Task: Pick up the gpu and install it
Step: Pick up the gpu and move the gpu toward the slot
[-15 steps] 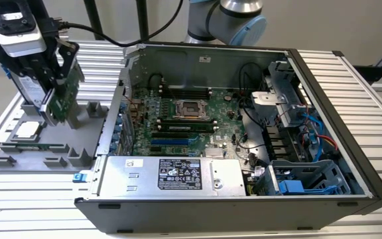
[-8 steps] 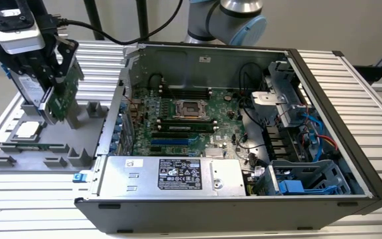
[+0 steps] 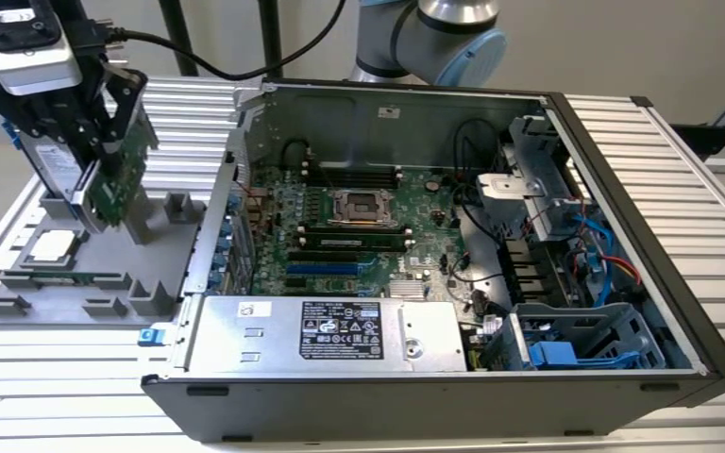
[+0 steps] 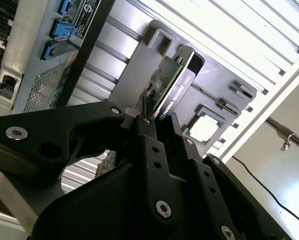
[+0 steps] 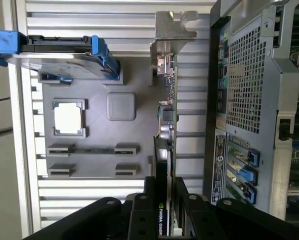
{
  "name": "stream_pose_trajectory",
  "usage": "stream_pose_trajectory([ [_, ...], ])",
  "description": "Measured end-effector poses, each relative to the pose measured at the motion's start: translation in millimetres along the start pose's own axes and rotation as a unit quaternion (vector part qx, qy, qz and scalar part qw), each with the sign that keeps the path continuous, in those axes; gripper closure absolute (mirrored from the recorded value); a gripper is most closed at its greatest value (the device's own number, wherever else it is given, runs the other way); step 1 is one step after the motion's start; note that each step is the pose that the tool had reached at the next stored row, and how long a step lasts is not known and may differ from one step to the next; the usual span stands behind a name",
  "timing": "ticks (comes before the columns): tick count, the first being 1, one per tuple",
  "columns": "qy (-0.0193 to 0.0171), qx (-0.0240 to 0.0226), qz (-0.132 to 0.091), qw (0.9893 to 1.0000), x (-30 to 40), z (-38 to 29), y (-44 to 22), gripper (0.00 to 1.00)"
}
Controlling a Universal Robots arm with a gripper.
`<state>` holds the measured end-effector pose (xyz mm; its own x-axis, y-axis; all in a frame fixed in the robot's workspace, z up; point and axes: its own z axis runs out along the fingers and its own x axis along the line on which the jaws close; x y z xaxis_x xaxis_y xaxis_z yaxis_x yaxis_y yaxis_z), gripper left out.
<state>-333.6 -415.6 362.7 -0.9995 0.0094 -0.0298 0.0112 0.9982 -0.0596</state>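
gpu (image 5: 167, 125) upright, edge clamped in gripper (image 5: 164, 190), over grey tray (image 5: 102, 137)

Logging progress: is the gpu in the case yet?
Out: gripper holds the gpu on edge at the grey tray, beside the case.

The ribbed metal bench (image 3: 48, 377) carried a grey parts tray (image 3: 98, 257) beside an open computer case (image 3: 400, 415).

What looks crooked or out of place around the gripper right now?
Nothing stands out. The green-and-black gpu card stands upright and straight in the gripper; the silver hard drive with blue rails and square processor sit squarely in the grey tray.
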Motion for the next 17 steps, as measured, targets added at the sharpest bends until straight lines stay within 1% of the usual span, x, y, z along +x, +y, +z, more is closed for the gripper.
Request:
stream_pose_trajectory([
  [17, 0.0000, 0.0000, 0.000, 1.0000, -0.4, -11.6, -0.7, 1.00],
])
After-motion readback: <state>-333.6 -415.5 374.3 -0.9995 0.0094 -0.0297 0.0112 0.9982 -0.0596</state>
